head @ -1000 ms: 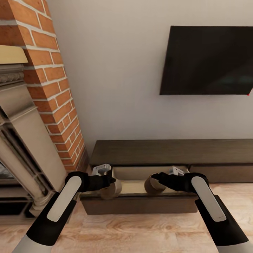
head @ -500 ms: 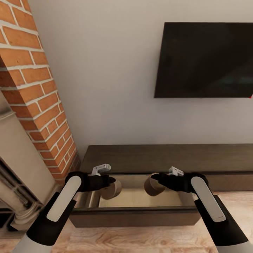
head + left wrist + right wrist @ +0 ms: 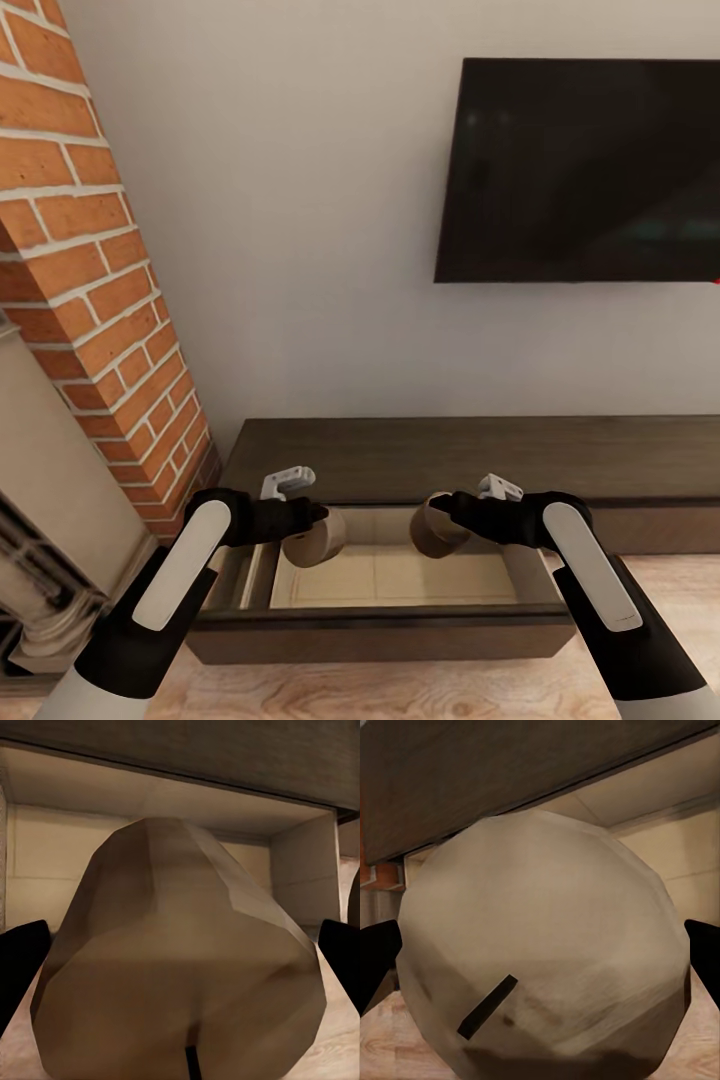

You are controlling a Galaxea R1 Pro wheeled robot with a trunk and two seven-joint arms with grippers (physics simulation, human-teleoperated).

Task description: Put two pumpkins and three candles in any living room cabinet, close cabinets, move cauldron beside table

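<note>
Two candles held over the open cabinet drawer, one in each hand.

Nearest, the left hand [image 3: 312,522] is closed around a tan candle [image 3: 314,538], and the right hand [image 3: 455,507] is closed around a second candle [image 3: 436,530]; in each wrist view the candle [image 3: 180,967] [image 3: 544,945] sits between the dark fingers. Both candles lie on their sides, long axes roughly along the fingers, pointing toward the wall. Directly beneath and just beyond them is the pale interior of the pulled-out drawer [image 3: 395,575] of the cabinet [image 3: 480,455], whose dark front edge lies between the robot and the candles. Judging from this, the candles are already above the opening, so the coming move is mainly downward. Farther back hangs a television [image 3: 580,170], with a brick chimney [image 3: 90,300] to the left.
</note>
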